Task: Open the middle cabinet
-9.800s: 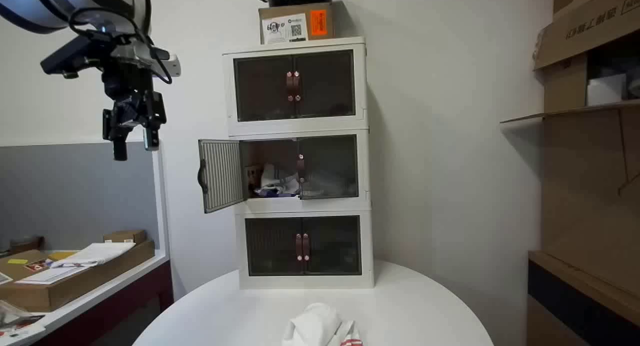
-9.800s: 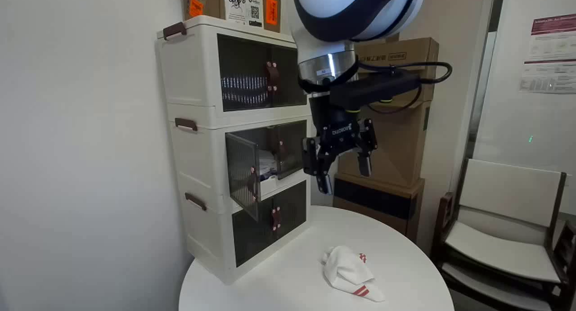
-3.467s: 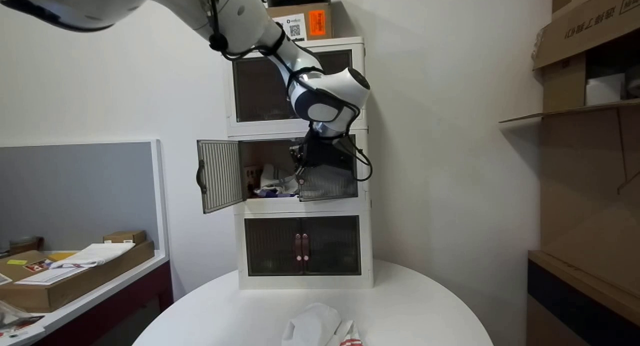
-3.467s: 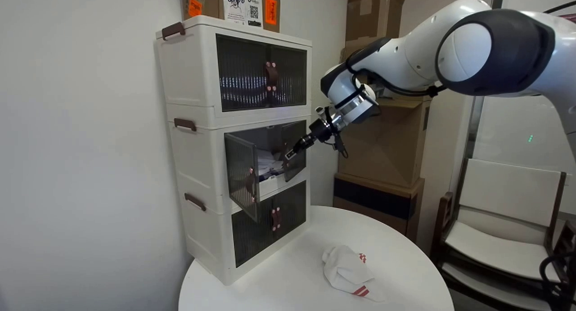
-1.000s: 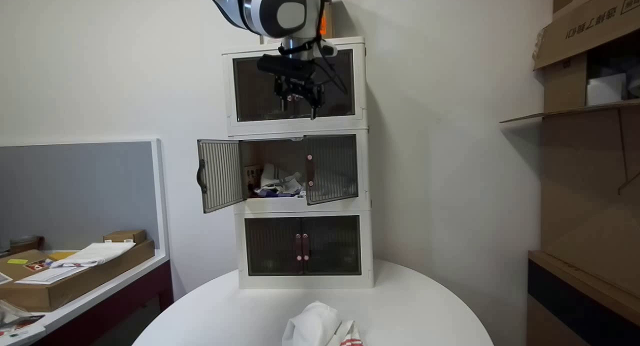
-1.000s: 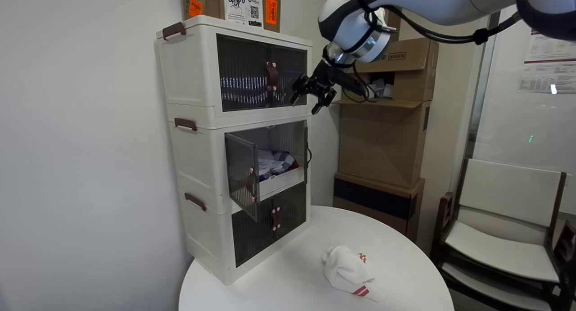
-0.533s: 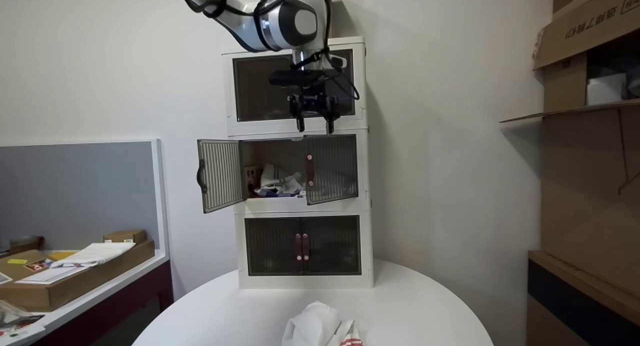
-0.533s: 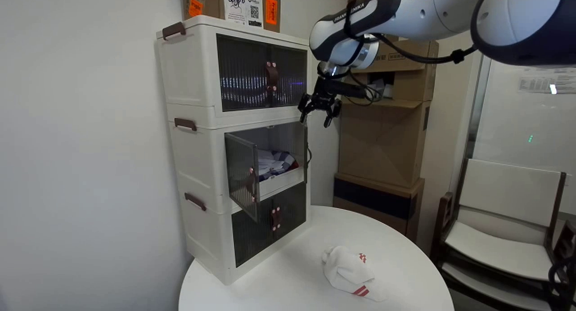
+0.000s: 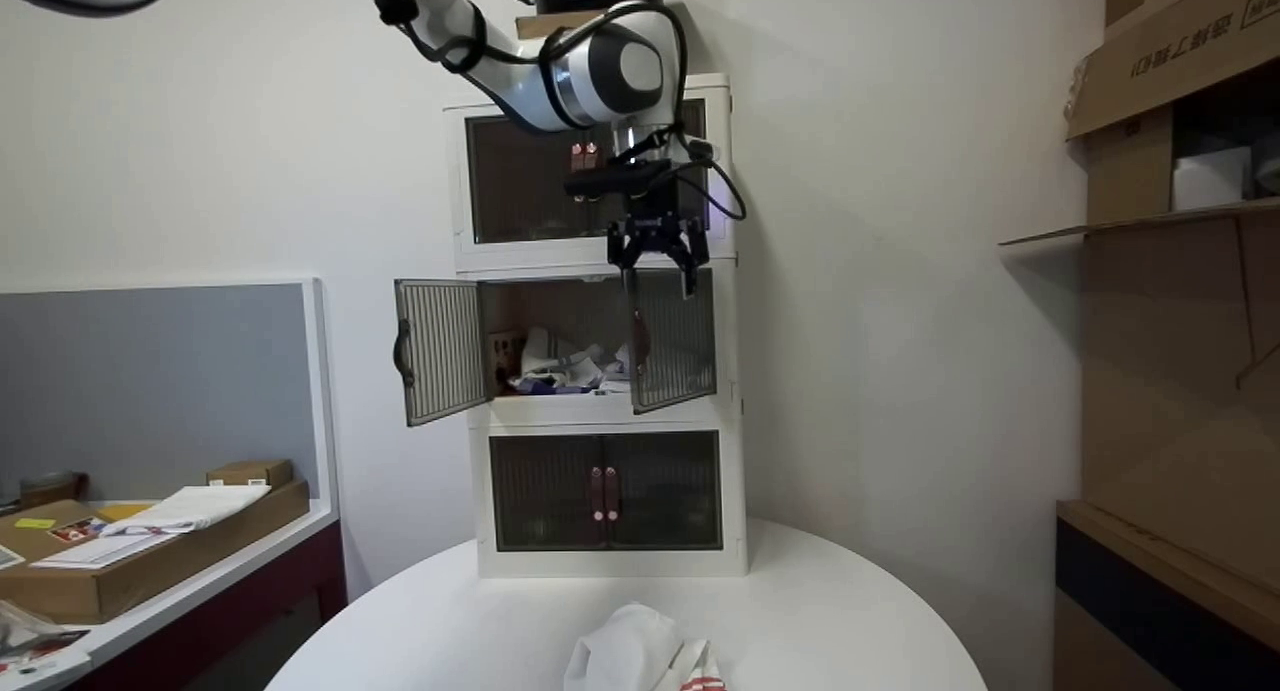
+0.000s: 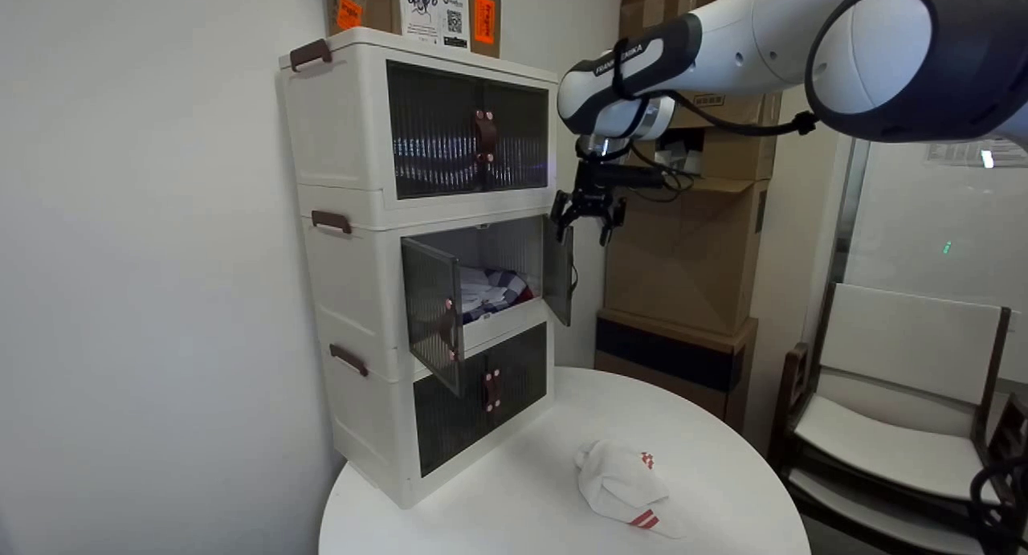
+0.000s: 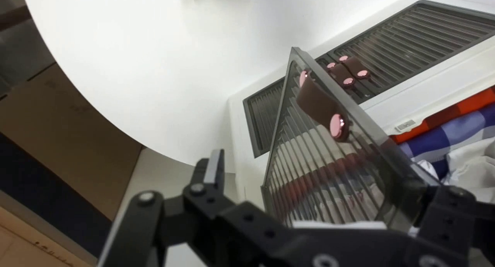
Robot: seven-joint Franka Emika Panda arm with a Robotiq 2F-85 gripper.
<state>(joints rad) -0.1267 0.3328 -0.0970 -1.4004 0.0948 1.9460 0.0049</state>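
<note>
The middle cabinet is the central tier of the white tower. Its left door stands wide open in both exterior views. Its right door is partly open, swung outward; it also shows in the wrist view with a brown handle with pink studs. White, blue-checked and red cloths lie inside. My gripper is open and points down at the right door's top edge, also seen in an exterior view. One finger is by the door's top free corner; whether it touches is unclear.
The top tier and bottom tier are closed. A white cloth with red stripes lies on the round white table. Cardboard boxes stand beside the tower, and a chair is nearby.
My gripper, earlier near the right door's handle, rose in front of the top tier, then came down and across. The right door, shut at first, has swung outward, further in the last half second.
</note>
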